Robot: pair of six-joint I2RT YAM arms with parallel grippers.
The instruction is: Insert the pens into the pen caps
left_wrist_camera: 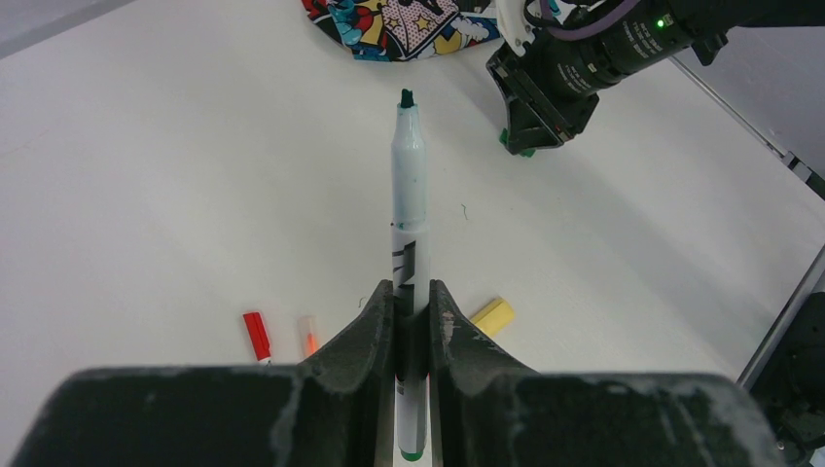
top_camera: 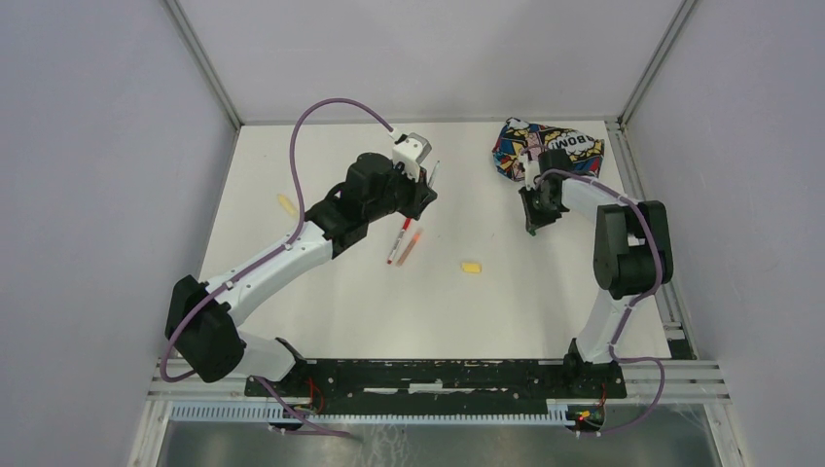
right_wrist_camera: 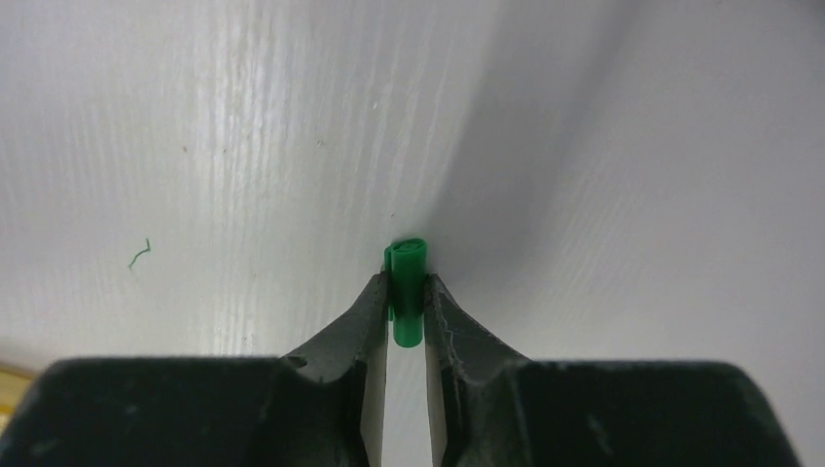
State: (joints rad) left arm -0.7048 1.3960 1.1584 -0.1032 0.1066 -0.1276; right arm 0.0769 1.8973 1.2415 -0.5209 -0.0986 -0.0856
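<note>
Progress: early, I judge. My left gripper point(left_wrist_camera: 412, 292) is clamping the green pen point(left_wrist_camera: 410, 185) far-centre. My right gripper point(right_wrist_camera: 405, 282) is reaching for the green cap point(right_wrist_camera: 407, 255) beside the far-right pouch point(top_camera: 559, 144). Red pen point(top_camera: 398, 243) and orange pen point(top_camera: 412, 243) are waiting.

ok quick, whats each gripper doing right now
left gripper: shut on the green pen, tip pointing away from the wrist.
right gripper: part open around the green cap.

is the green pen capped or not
Uncapped: the green pen shows a bare tip; the green cap is apart, at the right end effector.
</note>
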